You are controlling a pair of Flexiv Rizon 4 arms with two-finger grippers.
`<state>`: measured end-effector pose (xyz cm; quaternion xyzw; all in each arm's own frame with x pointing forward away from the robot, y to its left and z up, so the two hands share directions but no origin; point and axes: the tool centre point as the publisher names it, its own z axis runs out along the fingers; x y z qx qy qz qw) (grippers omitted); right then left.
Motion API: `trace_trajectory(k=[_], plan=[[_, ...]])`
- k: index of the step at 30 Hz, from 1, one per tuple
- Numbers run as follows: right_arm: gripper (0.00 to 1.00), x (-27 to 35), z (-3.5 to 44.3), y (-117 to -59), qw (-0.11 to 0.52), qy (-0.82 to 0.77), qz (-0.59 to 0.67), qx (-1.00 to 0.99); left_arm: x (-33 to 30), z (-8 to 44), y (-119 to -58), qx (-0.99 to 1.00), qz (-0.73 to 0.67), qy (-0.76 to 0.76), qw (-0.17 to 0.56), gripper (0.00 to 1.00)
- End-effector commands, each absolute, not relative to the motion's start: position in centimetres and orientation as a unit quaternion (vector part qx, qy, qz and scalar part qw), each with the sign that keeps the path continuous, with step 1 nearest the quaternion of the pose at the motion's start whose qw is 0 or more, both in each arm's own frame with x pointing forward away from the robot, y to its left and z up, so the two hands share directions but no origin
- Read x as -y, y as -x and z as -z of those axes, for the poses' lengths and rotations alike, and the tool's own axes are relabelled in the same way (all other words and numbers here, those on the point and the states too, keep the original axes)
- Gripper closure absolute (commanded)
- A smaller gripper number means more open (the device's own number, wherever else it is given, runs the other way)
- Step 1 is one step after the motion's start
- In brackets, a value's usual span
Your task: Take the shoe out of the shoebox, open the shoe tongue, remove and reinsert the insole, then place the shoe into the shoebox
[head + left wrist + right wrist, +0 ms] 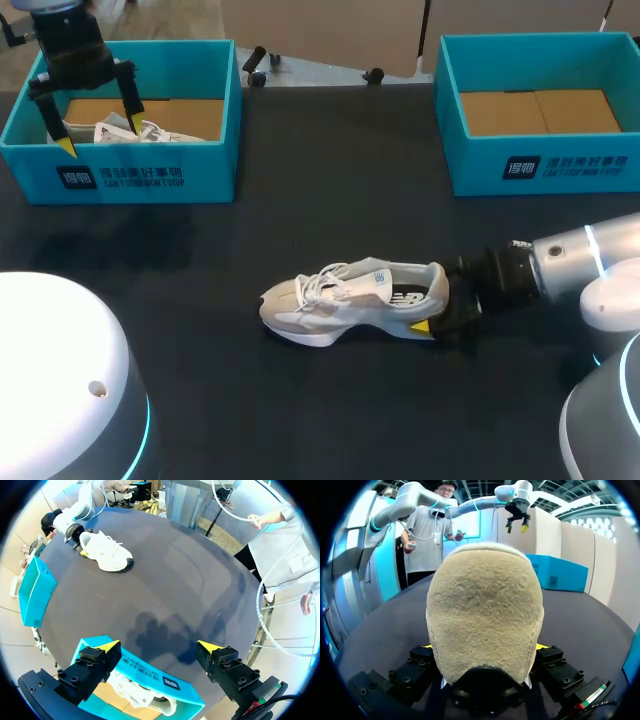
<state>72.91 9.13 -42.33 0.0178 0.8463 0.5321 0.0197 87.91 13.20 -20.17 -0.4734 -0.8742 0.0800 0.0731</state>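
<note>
Right claw (432,302) clamps the heel of the shoe (350,298); left claw (100,136) gapes empty above a shoebox (150,176).

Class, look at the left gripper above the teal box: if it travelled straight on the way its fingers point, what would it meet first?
The left gripper points down at the table just in front of the left shoebox; it would probably meet the table top first, though the front wall is close.
</note>
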Motion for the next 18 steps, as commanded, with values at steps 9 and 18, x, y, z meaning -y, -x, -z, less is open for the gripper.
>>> trace_trajectory(k=[9,18], plan=[[1.00,-9.2,42.4,-72.9,0.021,-0.018,-0.532,-0.847,-11.6,19.8,-87.3,0.974,-0.047,0.210,0.071,0.00],[1.00,-9.2,42.4,-72.9,0.021,-0.018,-0.532,-0.847,-10.0,20.2,-84.9,0.992,-0.045,-0.115,0.032,0.00]])
